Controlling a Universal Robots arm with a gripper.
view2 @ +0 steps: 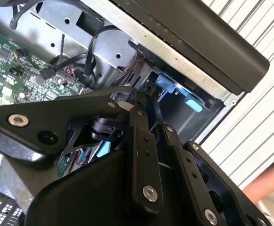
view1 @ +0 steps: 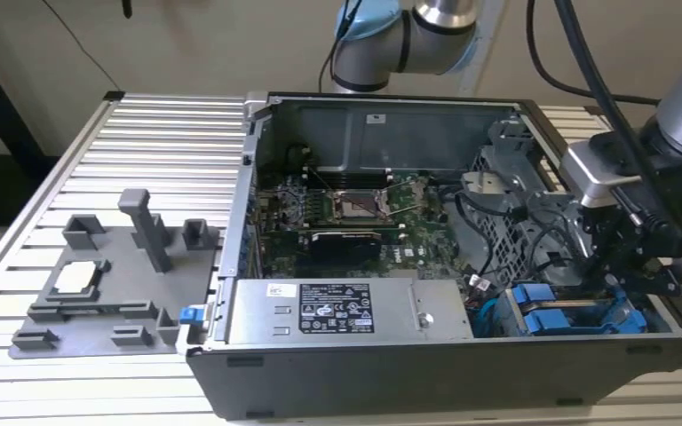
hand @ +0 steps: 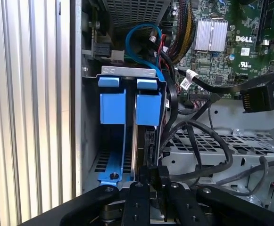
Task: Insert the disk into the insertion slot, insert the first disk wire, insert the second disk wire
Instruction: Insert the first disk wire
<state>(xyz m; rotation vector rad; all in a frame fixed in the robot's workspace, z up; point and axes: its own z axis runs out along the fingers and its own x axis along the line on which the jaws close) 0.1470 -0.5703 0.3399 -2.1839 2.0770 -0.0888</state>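
Gripper point(hand: 156, 184) linkage sits closest in both wrist views. Its fingers are pinched narrow on a small black wire plug point(hand: 156, 173), whose cable loops off over the perforated cage point(hand: 259, 141). The plug is held right at the end of the disk point(hand: 149, 109), so I read this as a wire-insertion step, though I can't tell which of the two wires.

The disk looks already home. It stands edge-on in its blue carrier inside the insertion slot point(hand: 127, 70), beside a second blue carrier point(hand: 112, 101), with both tabs level with the bay rim.

In the exterior view the arm hangs over the lower right of the frame. The computer case point(view1: 436, 382) lies open side up on the slatted table point(view1: 163, 133), which is probably what allows a straight-down reach into the bay.

Case contents:
- motherboard point(view1: 353, 209) at centre
- power-supply box point(view1: 341, 311) along the near wall
- drive bay in the lower-right corner

A grey fixture plate point(view1: 92, 297) lies outside the case at the exterior view's left, well apart from the work.
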